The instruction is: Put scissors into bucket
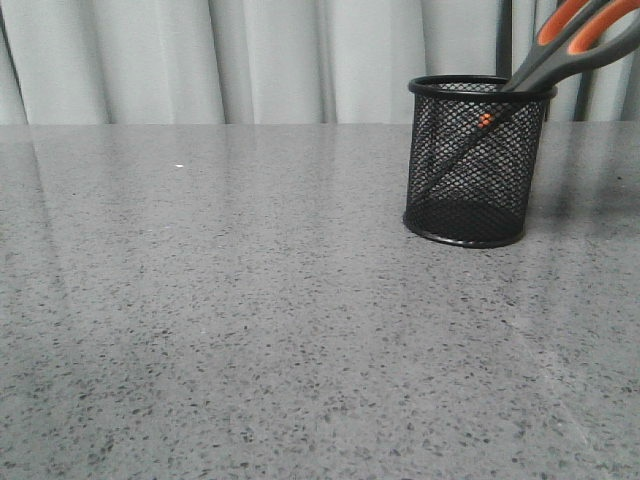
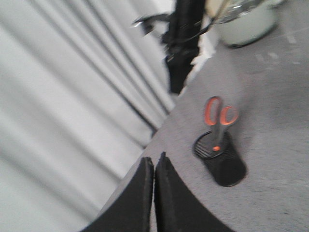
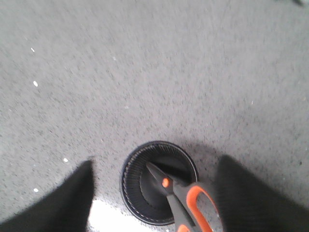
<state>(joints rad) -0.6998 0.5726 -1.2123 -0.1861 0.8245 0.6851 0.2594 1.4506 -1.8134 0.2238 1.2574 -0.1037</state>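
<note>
The scissors (image 1: 560, 55) are seen resting blades-down in the bucket (image 1: 475, 165) near the table's far right edge; right gripper (image 3: 154, 193) spread and empty, left gripper (image 2: 154, 193) closed on nothing. Placement looks done; only a clear retreat is needed.

Grey speckled stone-look table (image 1: 250, 330), glossy, bearing a few tiny white flecks (image 3: 35, 83). Standing upright directly on it: one black wire-mesh bucket (image 1: 470, 190), directly below the spread fingers of the right gripper (image 3: 154, 193) and between them in that wrist view. Well apart from the left gripper (image 2: 154, 166), whose fingers are pressed together.
</note>
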